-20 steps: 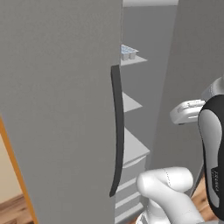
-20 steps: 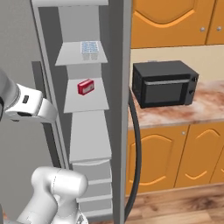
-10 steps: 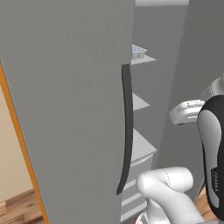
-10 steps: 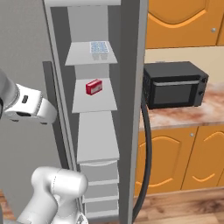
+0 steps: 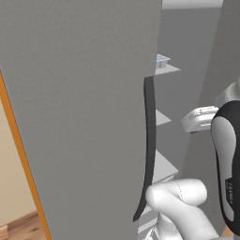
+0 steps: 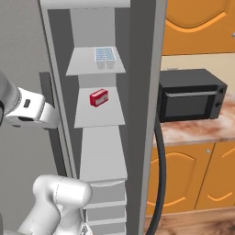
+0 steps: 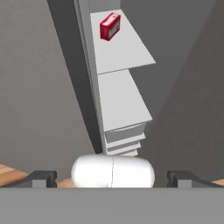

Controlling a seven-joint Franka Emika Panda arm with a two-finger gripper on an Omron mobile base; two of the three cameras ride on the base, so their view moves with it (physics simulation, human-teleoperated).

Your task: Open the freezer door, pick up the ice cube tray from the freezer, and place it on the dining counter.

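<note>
While the door (image 5: 79, 108) is swung open toward us, we get a clear look into the freezer (image 6: 98, 151) from the right base view. The tray (image 6: 104, 54) sits flat on the top shelf (image 6: 82, 64), pale blue-white with its grid of pockets, toward the right half of that shelf. From the left base view we only catch a corner of it (image 5: 161, 59) poking out past the door's edge, high up.

One shelf down there's a small red box (image 6: 98, 97) lying at a slight angle (the hand view shows it too, tilted near the top of the picture (image 7: 110, 26)). Below that is one bare shelf and then a stack of drawers (image 6: 106, 213).

The door's dark handle (image 5: 147, 150) runs vertically down its free edge, curving a little at the bottom. In the right base view that same handle (image 6: 158, 183) hangs along the right side of the freezer, in front of the orange cabinets (image 6: 197, 179).

Our claw (image 7: 112, 177) is spread wide, tips well apart at the bottom corners of the hand view, holding nothing and looking down into the freezer from high up.

Off to the right, a black microwave (image 6: 190, 94) sits on a marbled counter (image 6: 202, 131).
</note>
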